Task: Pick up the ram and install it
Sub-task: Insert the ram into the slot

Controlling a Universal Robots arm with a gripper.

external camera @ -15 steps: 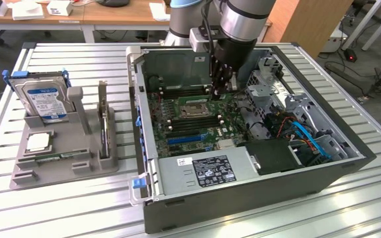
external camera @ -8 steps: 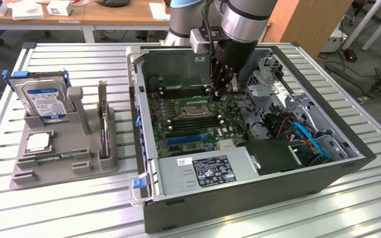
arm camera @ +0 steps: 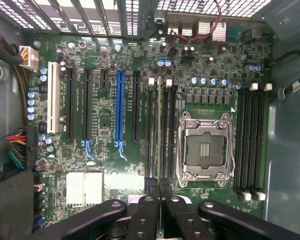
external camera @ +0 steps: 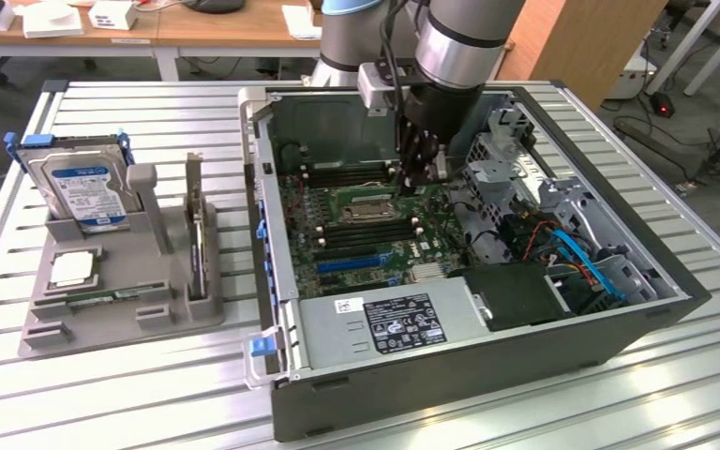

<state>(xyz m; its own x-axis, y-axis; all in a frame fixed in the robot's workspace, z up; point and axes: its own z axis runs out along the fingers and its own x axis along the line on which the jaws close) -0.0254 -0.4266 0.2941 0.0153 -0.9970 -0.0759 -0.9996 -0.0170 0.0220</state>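
Observation:
My gripper (external camera: 419, 178) reaches down into the open computer case (external camera: 460, 375), close over the motherboard (arm camera: 110, 125). Its two dark fingers (arm camera: 149, 210) are shut on the ram (arm camera: 159, 130), a thin green stick seen edge-on in the wrist view. The ram runs along the bank of dark memory slots (arm camera: 152, 135) beside the silver processor socket (arm camera: 205, 150), between the white latches (arm camera: 168, 82) at the far end. Whether it sits in a slot or hangs just above it, I cannot tell. In the exterior view the ram shows as a green strip reaching left from the fingers.
A second bank of memory slots (arm camera: 251, 140) lies on the socket's other side. Expansion slots (arm camera: 121, 107), cables (external camera: 585, 262) and a drive cage (external camera: 510, 159) crowd the case. On the exterior view's left, a grey stand (external camera: 123, 300) holds a hard drive (external camera: 85, 187) and an upright card (external camera: 194, 225).

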